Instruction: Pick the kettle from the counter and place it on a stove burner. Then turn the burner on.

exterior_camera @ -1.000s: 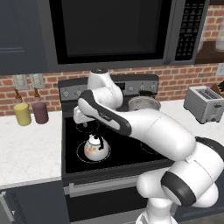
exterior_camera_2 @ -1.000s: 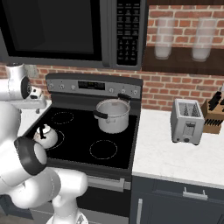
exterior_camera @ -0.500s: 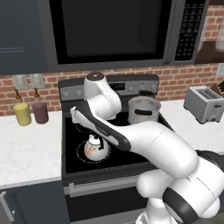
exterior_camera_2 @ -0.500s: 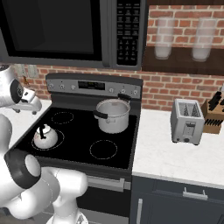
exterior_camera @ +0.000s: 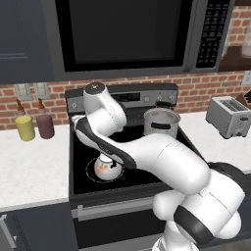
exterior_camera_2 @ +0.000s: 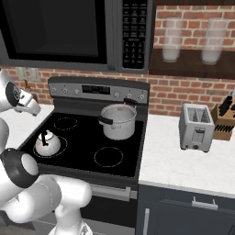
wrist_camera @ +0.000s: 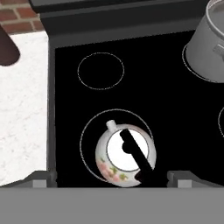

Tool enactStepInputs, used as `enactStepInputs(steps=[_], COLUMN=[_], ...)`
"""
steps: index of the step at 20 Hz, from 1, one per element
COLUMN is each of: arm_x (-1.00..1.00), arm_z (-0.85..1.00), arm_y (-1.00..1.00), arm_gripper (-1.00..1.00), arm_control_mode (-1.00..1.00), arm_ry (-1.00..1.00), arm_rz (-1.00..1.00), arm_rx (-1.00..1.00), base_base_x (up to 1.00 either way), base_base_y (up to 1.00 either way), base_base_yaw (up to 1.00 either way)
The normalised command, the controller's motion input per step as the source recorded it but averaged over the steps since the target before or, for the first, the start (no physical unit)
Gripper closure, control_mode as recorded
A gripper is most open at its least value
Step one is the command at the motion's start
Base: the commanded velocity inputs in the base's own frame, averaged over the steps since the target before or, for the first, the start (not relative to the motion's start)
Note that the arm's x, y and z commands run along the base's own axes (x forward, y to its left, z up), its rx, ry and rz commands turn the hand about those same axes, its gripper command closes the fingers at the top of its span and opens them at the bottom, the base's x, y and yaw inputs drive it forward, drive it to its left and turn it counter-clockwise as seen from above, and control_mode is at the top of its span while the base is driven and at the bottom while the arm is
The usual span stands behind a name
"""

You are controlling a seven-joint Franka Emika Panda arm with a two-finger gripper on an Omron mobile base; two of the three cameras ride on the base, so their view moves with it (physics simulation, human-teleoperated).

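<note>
The small white kettle (wrist_camera: 124, 153) with pink flowers and a black handle stands upright inside the largest white ring, the front-left stove burner (wrist_camera: 83, 135). The ring is black inside, with no glow. My gripper (wrist_camera: 112, 177) hovers well above the kettle and looks straight down on it. Its fingertips (wrist_camera: 43, 177) stand wide apart, open and holding nothing. The kettle (exterior_camera: 107, 167) shows under my arm in the left base view, and the kettle (exterior_camera_2: 47, 144) sits on the burner (exterior_camera_2: 64, 143) in the right base view. White counter (exterior_camera: 29, 166) lies left of the stove.
A grey steel pot (exterior_camera_2: 118, 121) stands on the back-right burner. The stove's control panel (exterior_camera_2: 98, 88) runs along the back. A toaster (exterior_camera_2: 197, 127) and a knife block (exterior_camera_2: 225, 119) are on the right counter. A yellow bottle (exterior_camera: 24, 127) and a dark red bottle (exterior_camera: 45, 126) stand on the left counter.
My arm has swung to the left and moved in over the kettle. The kettle has stayed on the burner, and the jaws have stayed open.
</note>
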Motion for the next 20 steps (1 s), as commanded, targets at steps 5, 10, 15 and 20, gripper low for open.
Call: enactStepInputs(steps=[5,10,15,20], arm_x=[0.63,0.49,0.47,0.26], arm_z=[0.25,0.0,0.0,0.0], arm_y=[0.31,-0.01,-0.29,-0.03], arm_gripper=[-1.0,-1.0,-1.0,-1.0], arm_control_mode=[-1.0,-1.0,-1.0,-1.0], arm_ry=[-0.01,0.0,0.0,0.0], arm_rz=[-0.05,-0.01,0.01,0.01], arm_rx=[-0.07,0.0,0.0,0.0], base_base_x=[0.0,0.0,0.0,0.0], base_base_y=[0.0,0.0,0.0,0.0], base_base_yaw=[0.0,0.0,0.0,0.0])
